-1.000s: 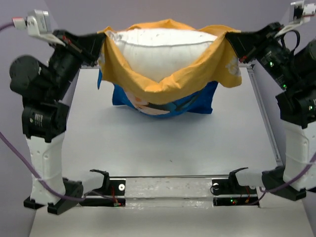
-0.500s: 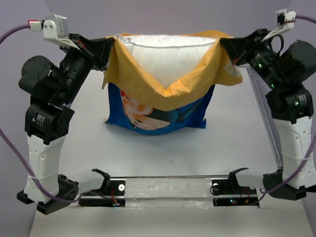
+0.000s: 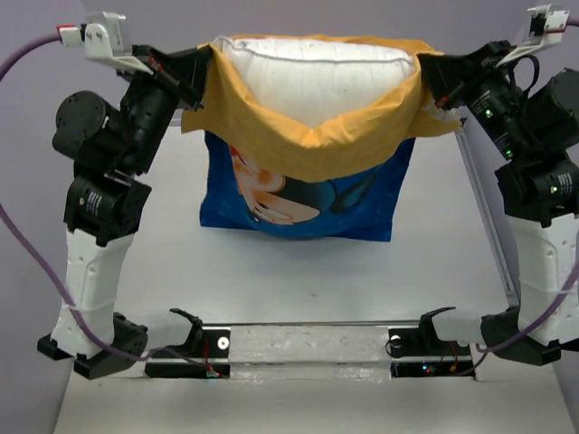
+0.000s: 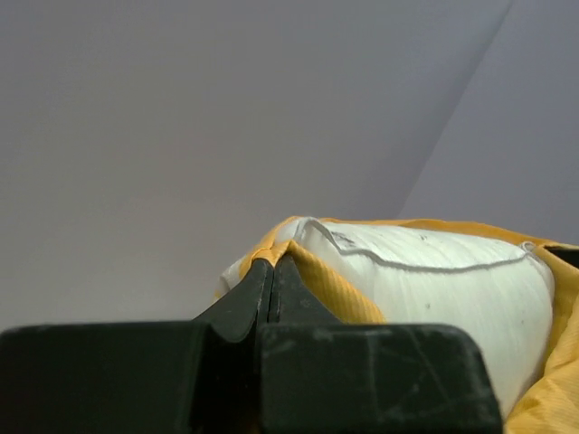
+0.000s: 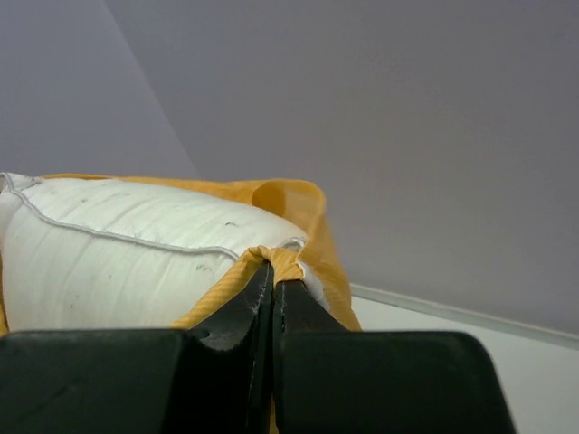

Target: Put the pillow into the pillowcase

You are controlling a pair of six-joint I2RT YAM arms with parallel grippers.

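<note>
- Step in hand, as judged: settling the pillow [image 3: 312, 77] down into the pillowcase [image 3: 308, 149]; insertion is partly done, not complete
- Left tool [image 3: 204, 69]: jaws fully closed, pinching the yellow hem at the left corner of the case mouth; right tool [image 3: 423, 70]: jaws fully closed on the hem at the right corner
- Position: the pillowcase hangs stretched between the two tools over the far half of the desk [image 3: 298, 280]; its blue lower edge hangs free above the desk
- The pillow sits inside the case, its upper part bulging above the near hem; that hem sags in a shallow V between the corners
- Next move, as judged: both pinches must hold firm and level while the case is raised or shaken so the pillow drops to the bottom; a slipped hem would spill the load
- Appearance: pillow white, plump, piped seam along the top, a few small dark specks; case yellow-orange at the mouth, blue with a cartoon face below
</note>
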